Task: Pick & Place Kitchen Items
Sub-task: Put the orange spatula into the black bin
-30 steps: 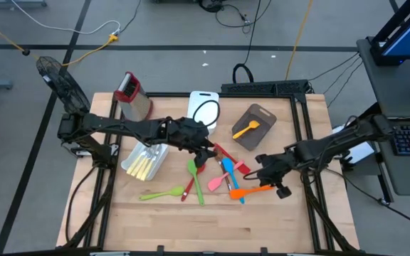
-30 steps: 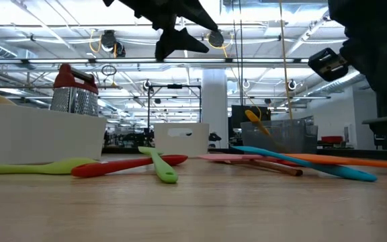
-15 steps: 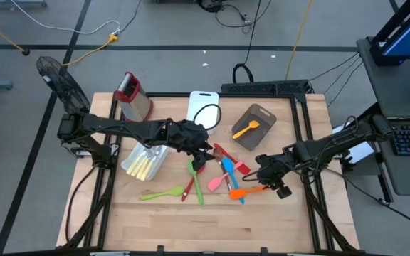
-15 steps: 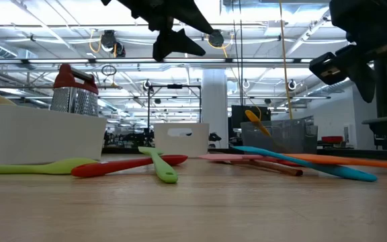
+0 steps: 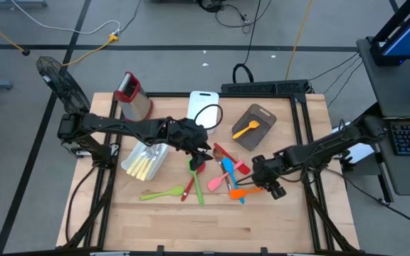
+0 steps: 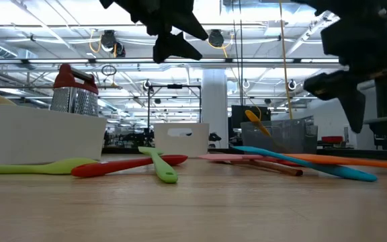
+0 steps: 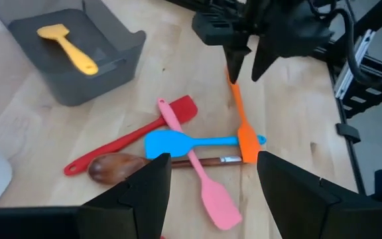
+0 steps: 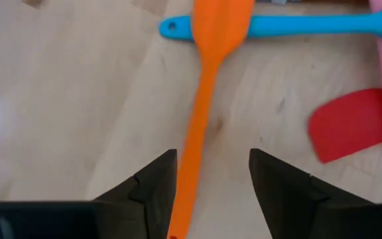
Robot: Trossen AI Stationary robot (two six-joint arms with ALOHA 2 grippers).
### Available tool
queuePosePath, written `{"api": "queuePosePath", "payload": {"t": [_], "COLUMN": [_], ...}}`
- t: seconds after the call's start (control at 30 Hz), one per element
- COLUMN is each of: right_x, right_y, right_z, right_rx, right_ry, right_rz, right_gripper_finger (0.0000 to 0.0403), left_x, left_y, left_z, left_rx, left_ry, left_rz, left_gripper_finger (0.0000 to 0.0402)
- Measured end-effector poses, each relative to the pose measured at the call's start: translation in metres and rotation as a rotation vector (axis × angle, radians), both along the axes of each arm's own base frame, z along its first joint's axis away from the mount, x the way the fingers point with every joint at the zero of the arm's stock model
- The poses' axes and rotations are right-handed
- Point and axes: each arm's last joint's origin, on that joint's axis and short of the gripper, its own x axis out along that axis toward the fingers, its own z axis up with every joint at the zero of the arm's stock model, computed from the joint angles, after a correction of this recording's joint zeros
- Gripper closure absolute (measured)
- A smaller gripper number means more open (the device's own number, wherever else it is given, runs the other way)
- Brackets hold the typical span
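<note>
Orange spatula [image 8: 204, 99] between spread right fingers [image 8: 152, 192]

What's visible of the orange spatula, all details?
The orange spatula is one piece, smooth, silicone-looking: a flat broad blade and a long slim handle. It lies flat on the wooden table, at the right edge of the utensil pile. Its blade rests across the blue spatula's handle near the hole end. The handle points toward the right pincer, whose open fingers straddle it from above without gripping; whether they touch it I cannot tell.
</note>
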Motion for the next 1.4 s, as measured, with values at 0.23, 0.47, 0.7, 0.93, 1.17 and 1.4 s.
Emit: {"api": "queuePosePath", "payload": {"t": [0.23, 0.47, 0.7, 0.93, 1.17, 1.4], "right_x": [0.011, 0.020, 0.015, 0.017, 0.028, 0.029], "right_y": [0.002, 0.005, 0.016, 0.030, 0.033, 0.036], "right_z": [-0.018, -0.027, -0.023, -0.030, -0.045, -0.060], "right_rx": [-0.037, -0.010, 0.058, -0.017, -0.047, -0.075], "right_ry": [0.034, 0.037, 0.052, 0.007, -0.018, 0.040], "right_rz": [-0.010, -0.056, -0.033, -0.025, -0.051, -0.044], "right_gripper_finger": [0.0219, 0.0218, 0.0224, 0.0223, 0.0225, 0.0266], "left_x": [-0.001, -0.004, -0.004, -0.003, -0.003, -0.002], "left_y": [0.005, 0.006, 0.005, 0.004, -0.007, -0.020], "left_z": [0.000, -0.004, -0.004, -0.004, -0.003, -0.003], "left_rx": [-0.005, -0.017, -0.022, -0.022, -0.041, -0.020], "left_ry": [0.000, 0.049, 0.055, 0.044, 0.046, 0.034], "left_rz": [-0.048, -0.051, -0.057, -0.062, -0.077, -0.094], "left_gripper_finger": [0.0172, 0.0172, 0.0172, 0.0172, 0.0172, 0.0172]}}
